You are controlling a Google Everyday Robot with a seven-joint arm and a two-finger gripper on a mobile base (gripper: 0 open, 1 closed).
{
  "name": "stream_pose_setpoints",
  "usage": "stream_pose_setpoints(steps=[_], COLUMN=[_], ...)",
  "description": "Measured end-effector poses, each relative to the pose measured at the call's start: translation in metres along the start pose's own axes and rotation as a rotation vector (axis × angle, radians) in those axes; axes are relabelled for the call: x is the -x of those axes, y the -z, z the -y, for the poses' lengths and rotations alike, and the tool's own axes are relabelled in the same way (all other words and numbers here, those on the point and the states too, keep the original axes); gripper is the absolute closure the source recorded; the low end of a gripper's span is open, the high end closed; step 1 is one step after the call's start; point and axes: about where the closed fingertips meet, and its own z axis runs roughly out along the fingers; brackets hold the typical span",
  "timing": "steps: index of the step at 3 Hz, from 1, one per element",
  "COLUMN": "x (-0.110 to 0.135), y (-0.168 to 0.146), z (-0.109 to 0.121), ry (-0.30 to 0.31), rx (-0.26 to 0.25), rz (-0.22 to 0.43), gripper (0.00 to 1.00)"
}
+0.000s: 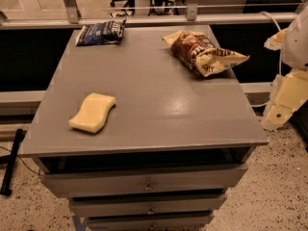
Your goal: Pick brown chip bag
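Three things on the table (159,81): brown chip bag (202,52), dark blue snack bag (101,32), pale yellow sponge (92,112).
Gripper (281,105): hangs off the table's right side, above the level of the top, touching nothing and holding nothing that I can see.
Grip state: spread wide open; it just reads as pale blocky shapes.
Cut off: the arm above the gripper runs out of the right edge of the picture, so only part of it shows.
Hard to make out: lettering on both bags is unreadable; the lowest drawer (149,223) is clipped at the bottom.
Brown chip bag position: lying flat at the table's back right corner, the closest item to the gripper, but apart from it and farther back.
Bag long axis: diagonal. One tan end points to the back of the table and away from the gripper; the other tan end points toward the gripper's side and pokes out past the table's right edge.
Sponge: near the front, well away from the gripper across the table.
Blue bag: back corner farthest from the gripper.
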Motion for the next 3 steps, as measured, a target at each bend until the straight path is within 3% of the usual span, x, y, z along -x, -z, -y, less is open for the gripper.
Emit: stream_pose_setpoints(steps=[1, 3], x=[-0.011, 0.007], y=[-0.034, -0.085], z=[0.025, 0.098], ry=[-0.038, -0.031], rx=[-0.029, -0.146], rz=[0.069, 0.228], gripper=[0.00, 0.00])
